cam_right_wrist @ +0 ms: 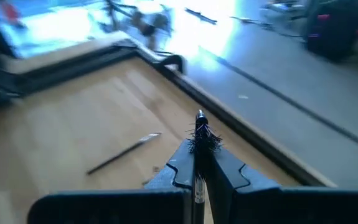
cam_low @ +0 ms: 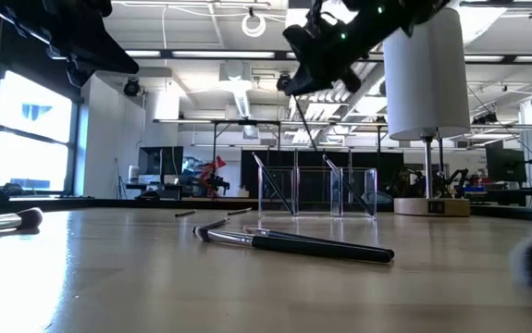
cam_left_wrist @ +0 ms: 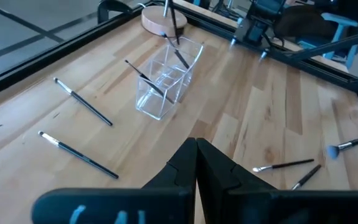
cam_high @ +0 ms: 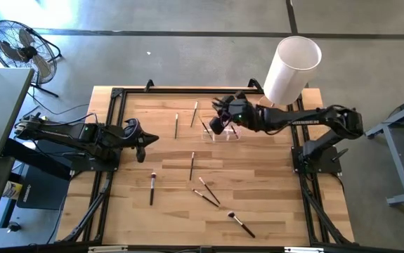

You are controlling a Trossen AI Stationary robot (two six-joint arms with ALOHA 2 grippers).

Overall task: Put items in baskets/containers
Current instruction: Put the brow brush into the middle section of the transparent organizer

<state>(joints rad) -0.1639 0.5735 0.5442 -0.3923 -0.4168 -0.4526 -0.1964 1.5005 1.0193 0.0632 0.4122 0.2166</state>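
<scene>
Pinched nearly flat together, the right gripper's (cam_right_wrist: 197, 163) fingers clamped a thin makeup brush (cam_right_wrist: 198, 134) by its bristle end, the dark bristle tuft sticking out just past the fingertips. Seen from above, that gripper (cam_high: 219, 121) hung over the far-middle part of the wooden table (cam_high: 258, 197), directly above the clear plastic tray (cam_high: 220, 131). From table height the held brush (cam_low: 304, 120) slanted steeply downward from the gripper toward the tray (cam_low: 316, 191), its long axis closer to upright than flat, its lower end appearing to be above the tray's rim or just inside it. Two or three brushes already leaned within the tray's compartments. The coming move appeared to turn on this alignment: the tray lay straight below the fingers, so a short descent and release looked sufficient, provided the handle's lower end cleared the tray wall.

At the table's left edge, well apart from the tray, the left gripper (cam_high: 145, 140) waited with its fingers pressed shut on nothing (cam_left_wrist: 196, 163). The right arm was plainly the nearer one. Other brushes remained scattered on the wood: two beside the tray (cam_high: 176, 124) and several toward the near side (cam_high: 152, 188). A tall white cylinder (cam_high: 291, 69) stood past the tray.
</scene>
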